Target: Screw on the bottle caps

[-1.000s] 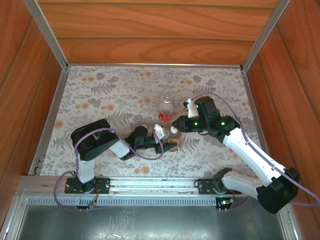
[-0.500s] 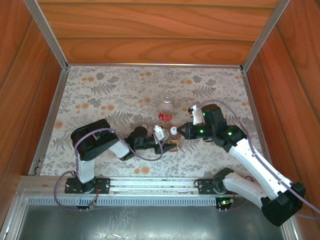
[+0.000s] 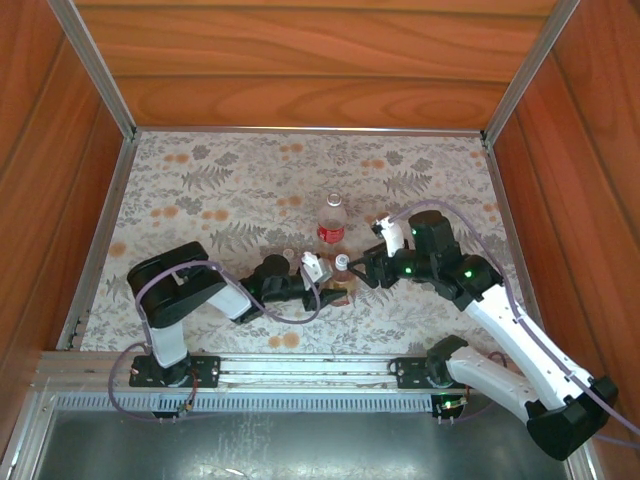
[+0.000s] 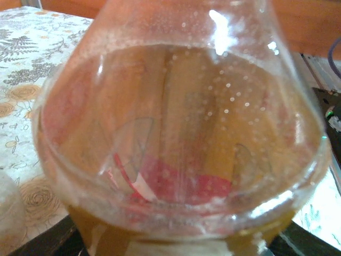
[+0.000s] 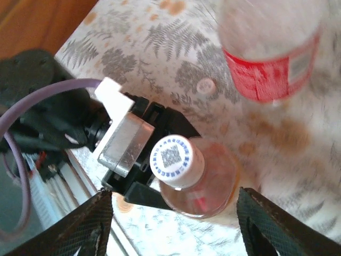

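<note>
Clamping the amber bottle (image 5: pixel 216 178) in the left tool (image 3: pixel 331 288), holding the right tool (image 5: pixel 175 213) wide around its cap (image 5: pixel 170 154), risking an off-centre regrip slipping and leaving it loose.

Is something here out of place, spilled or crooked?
One white cap lies loose on the tablecloth beside the clear bottle, on no neck. The amber bottle stands upright with its own cap on. No spill shows.

floral tablecloth (image 3: pixel 200 190) between wooden walls (image 3: pixel 310 80)
</note>
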`<state>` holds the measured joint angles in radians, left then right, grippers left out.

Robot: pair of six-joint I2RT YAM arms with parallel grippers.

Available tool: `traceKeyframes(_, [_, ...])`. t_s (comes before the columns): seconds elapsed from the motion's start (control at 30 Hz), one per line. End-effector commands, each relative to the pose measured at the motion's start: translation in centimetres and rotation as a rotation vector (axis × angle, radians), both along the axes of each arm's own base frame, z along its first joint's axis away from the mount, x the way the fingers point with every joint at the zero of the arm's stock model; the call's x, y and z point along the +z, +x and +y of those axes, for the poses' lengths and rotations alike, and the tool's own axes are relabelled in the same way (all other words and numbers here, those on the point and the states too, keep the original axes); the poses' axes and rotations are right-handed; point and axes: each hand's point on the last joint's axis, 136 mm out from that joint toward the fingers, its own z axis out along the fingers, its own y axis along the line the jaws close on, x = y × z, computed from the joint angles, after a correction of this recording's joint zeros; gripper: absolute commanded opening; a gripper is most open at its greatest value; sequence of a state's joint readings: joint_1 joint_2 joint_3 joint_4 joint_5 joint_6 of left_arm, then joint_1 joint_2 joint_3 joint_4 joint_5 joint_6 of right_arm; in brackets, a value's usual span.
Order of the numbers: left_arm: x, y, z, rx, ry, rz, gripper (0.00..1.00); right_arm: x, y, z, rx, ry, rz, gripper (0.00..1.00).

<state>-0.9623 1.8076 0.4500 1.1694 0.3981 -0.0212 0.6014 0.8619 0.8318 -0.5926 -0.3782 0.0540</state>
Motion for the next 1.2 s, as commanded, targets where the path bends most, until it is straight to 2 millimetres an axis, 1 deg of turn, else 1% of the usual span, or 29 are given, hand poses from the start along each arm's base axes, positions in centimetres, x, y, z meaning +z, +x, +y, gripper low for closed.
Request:
traceKeyframes(0.0, [-3.9,-1.8,2.2,-0.040,0.156,0.091,0.61,2.2,-1.9,1.3,0.339,0.000,-0.344,0.70])
traceKeyframes(0.07, [-3.4,-2.2,2.2,-0.065,0.162,0.090,0.60,2.8,-3.0,1.8,0.452,0.022,-0.419,0.70])
traceKeyframes(0.13, [-2.8,-2.4,2.2,-0.087,0.157,0.086,0.60,3.1,-3.4,2.3,0.527,0.037,-0.457,0.70])
traceKeyframes(0.27, [-1.4,-2.7,2.0,-0.120,0.128,0.083,0.59,2.4,-3.5,2.9,0.609,0.016,-0.454,0.68])
traceKeyframes(0.37, [-0.4,-3.0,2.0,-0.143,0.109,0.078,0.59,1.6,-3.0,3.2,0.625,-0.016,-0.450,0.66])
traceKeyframes(0.57, [1.1,-3.1,2.1,-0.165,0.083,0.062,0.59,0.5,-2.3,3.9,0.631,-0.029,-0.423,0.55])
traceKeyframes(0.73, [2.2,-3.4,2.2,-0.178,0.067,0.048,0.59,-0.5,-1.6,4.3,0.623,-0.039,-0.402,0.54])
traceKeyframes(0.9, [2.4,-3.6,2.2,-0.194,0.069,0.056,0.59,-1.2,-1.2,4.7,0.619,-0.038,-0.383,0.53])
traceKeyframes(0.97, [2.4,-3.5,2.2,-0.190,0.069,0.057,0.59,-1.4,-1.2,4.7,0.620,-0.041,-0.369,0.49])
traceKeyframes(1.03, [2.6,-3.5,2.1,-0.188,0.067,0.057,0.59,-1.5,-1.3,4.6,0.622,-0.043,-0.361,0.43])
traceKeyframes(1.17, [3.0,-3.3,2.2,-0.179,0.062,0.043,0.59,-1.6,-1.6,4.5,0.625,-0.043,-0.343,0.42])
